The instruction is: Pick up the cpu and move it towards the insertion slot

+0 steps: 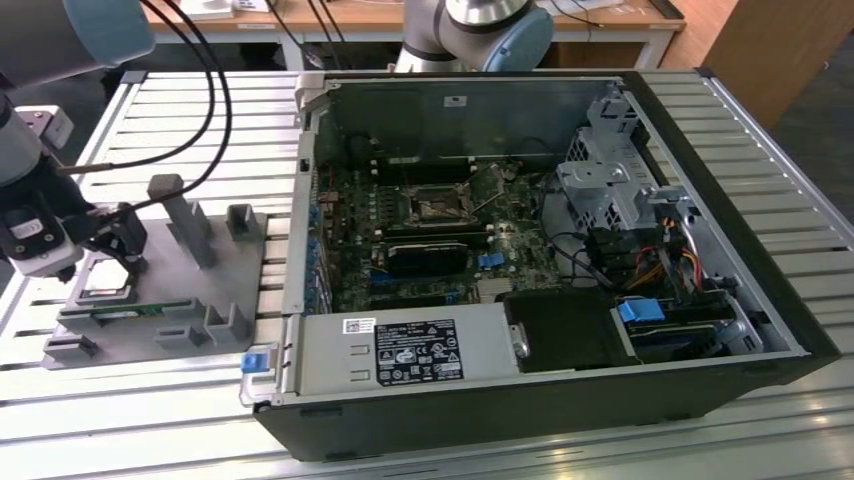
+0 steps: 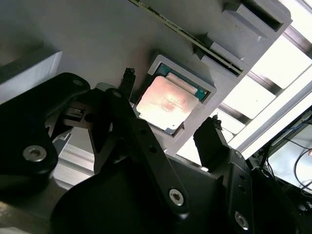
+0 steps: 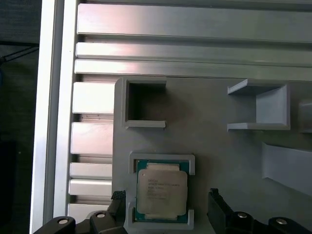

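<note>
Broadly, a slatted metal table (image 1: 200,120) carries everything. An open computer case (image 1: 454,105) lies on its side over the middle of the exterior view and out toward 3 o'clock. The robot arm (image 1: 27,160) comes down at 9 o'clock of the case, over a grey fixture plate (image 1: 167,285) that rests on the table just beside the case. The claw (image 1: 118,262) hangs low over the 9 o'clock end of that plate. Inside the case, near the centre of the motherboard (image 1: 400,230), sits the insertion slot (image 1: 438,205), black with a bright metal frame, at roughly 2 o'clock from the claw and well apart from it. The cpu (image 1: 107,290) lies flat in a shallow square nest in the plate, silvery top upward, as both wrist views show (image 2: 165,103) (image 3: 161,193). In the first wrist view the claw (image 3: 165,194) is spread wide, its black fingers (image 3: 217,204) standing on either side of the nest, with a gap between each and the chip. It grips nothing.
</note>
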